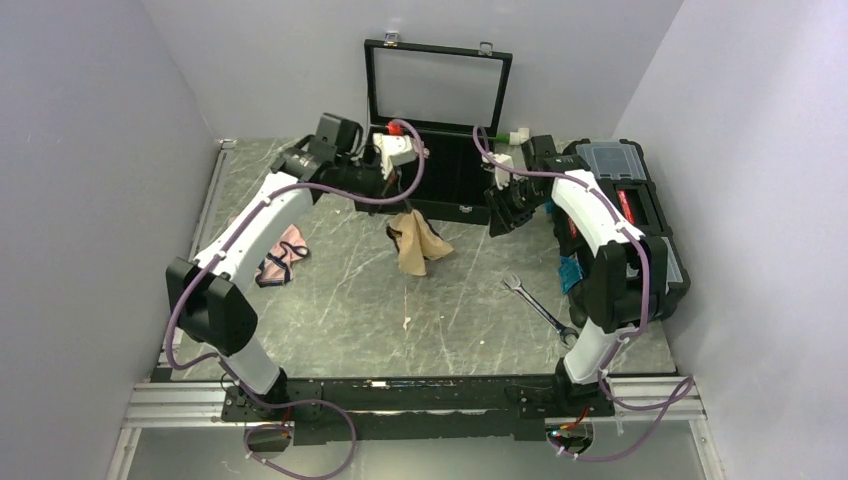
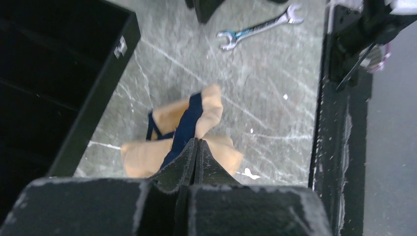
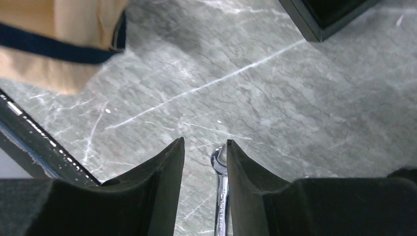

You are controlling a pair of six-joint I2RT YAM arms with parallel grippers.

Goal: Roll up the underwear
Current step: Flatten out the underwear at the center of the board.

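The tan underwear with navy edging hangs bunched in front of the open black case, its lower part near the table. My left gripper is shut on its top. In the left wrist view the closed fingertips pinch the navy band, and the underwear spreads out below them. My right gripper hovers to the right of the cloth, apart from it. Its jaws stand open with nothing between them, above the table. The underwear shows at the upper left of the right wrist view.
An open black case stands at the back centre. A wrench lies on the table at the right, under my right gripper. Pink underwear lies at the left under my left arm. A black toolbox sits at the right edge.
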